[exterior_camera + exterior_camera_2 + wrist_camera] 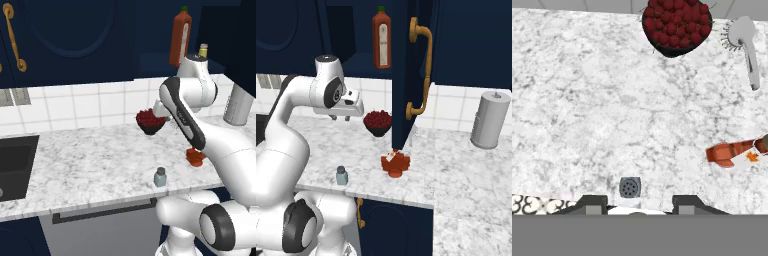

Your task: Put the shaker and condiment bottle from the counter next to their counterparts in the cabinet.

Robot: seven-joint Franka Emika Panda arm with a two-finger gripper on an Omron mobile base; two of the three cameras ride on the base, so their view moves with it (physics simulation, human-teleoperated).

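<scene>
The two-finger gripper [638, 201] is hanging above the white-and-grey speckled marble counter [577, 110] with jaws wide open, gripping nothing. The small pale blue-grey shaker with a grey perforated cap [629, 188] is standing upright on the counter near its front edge, lying between the dark fingertips [592, 202] in the hand view, well below them. The small red-orange condiment bottle [732, 152] is lying on its side off to the right.
</scene>
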